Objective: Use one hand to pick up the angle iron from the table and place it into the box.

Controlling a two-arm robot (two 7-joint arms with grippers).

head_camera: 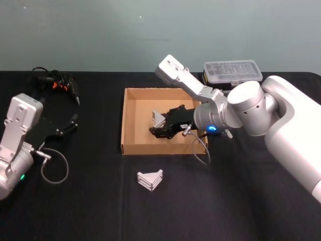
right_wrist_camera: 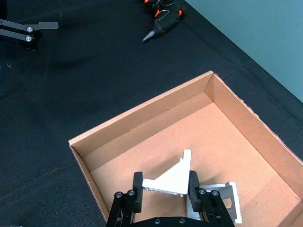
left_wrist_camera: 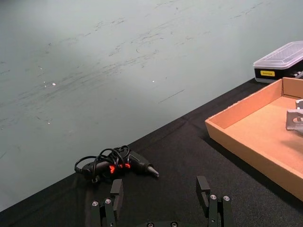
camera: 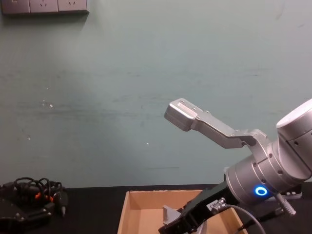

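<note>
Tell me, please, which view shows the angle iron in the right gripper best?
Right wrist view: the angle iron sits nearly whole in the right gripper, over the box. The head view shows it small, partly behind the gripper; the chest view, a grey corner; the left wrist view, perhaps a sliver.
</note>
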